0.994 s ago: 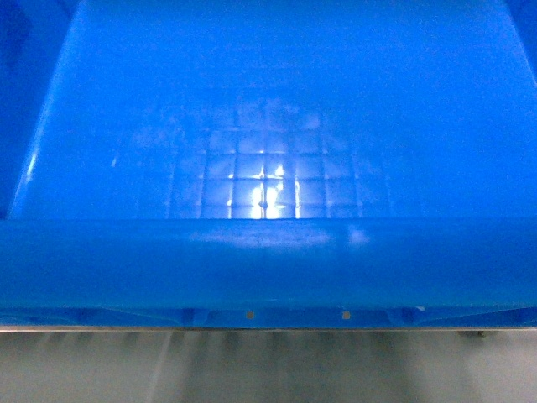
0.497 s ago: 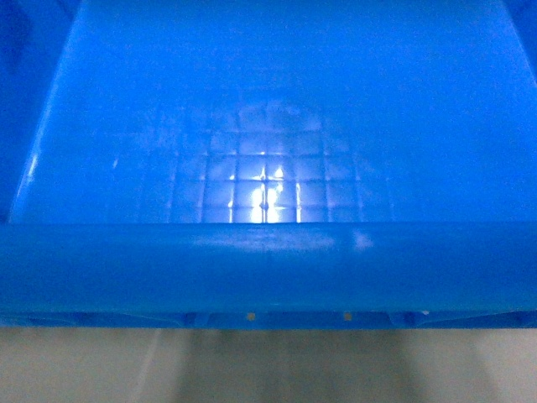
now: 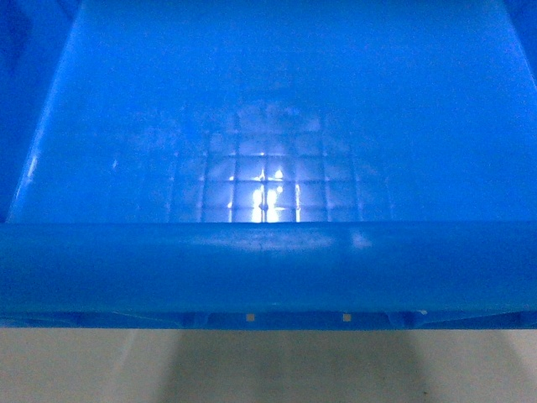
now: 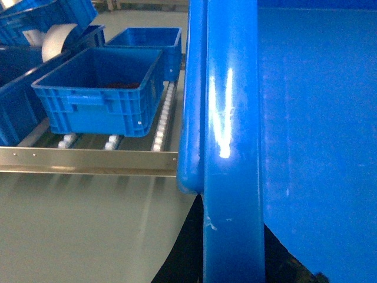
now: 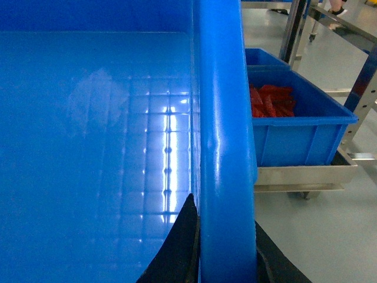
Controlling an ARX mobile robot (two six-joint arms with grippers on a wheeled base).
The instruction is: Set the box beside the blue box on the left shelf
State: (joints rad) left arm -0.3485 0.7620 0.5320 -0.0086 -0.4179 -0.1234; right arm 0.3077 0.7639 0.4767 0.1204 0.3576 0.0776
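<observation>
Box (image 3: 268, 126) fills the head view, carried above the floor, each gripper clamped over a side rim: the right gripper (image 5: 227, 250), the left gripper (image 4: 232, 236). Beyond, the left shelf (image 4: 88, 160) holds a blue crate (image 4: 100, 91); I'd keep it level and slide in beside that.

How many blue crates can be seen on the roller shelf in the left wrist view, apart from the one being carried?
2: a near crate at the roller shelf front edge and another crate directly behind it. More blue bins at far left sit off this deck; others may be hidden.
</observation>
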